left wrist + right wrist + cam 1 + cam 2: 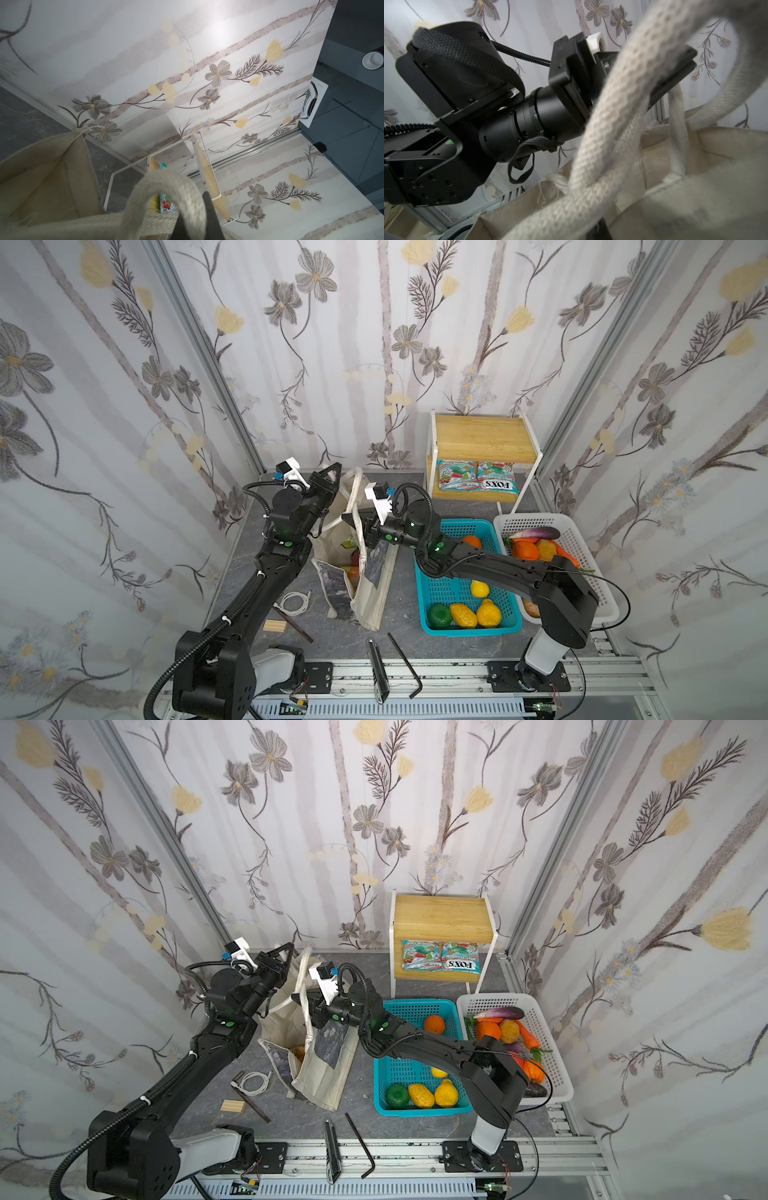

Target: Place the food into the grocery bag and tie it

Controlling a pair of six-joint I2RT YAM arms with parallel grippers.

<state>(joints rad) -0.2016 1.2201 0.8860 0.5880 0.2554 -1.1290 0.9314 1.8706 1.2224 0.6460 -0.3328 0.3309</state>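
Observation:
The cream grocery bag (pixel 368 597) (pixel 322 1073) stands open mid-table in both top views. Some food (pixel 353 562) shows inside it: orange and reddish pieces and a green packet edge. My left gripper (pixel 331 473) (pixel 286 950) is raised behind the bag and shut on one loop handle (pixel 166 187), which runs between its dark fingers (pixel 207 207). My right gripper (pixel 353 522) (pixel 301 1002) is over the bag's mouth, shut on the other handle (pixel 612 124). That handle crosses in front of the left gripper (pixel 675 72) in the right wrist view.
To the right of the bag are a teal basket (pixel 473 630) with fruit and a white basket (pixel 528 517) with vegetables. A wooden shelf (pixel 482 439) behind holds FOX'S packets (pixel 478 481). A white cable (pixel 295 601), wooden block (pixel 275 625), black tool (pixel 376 668) and hex key (pixel 405 664) lie in front.

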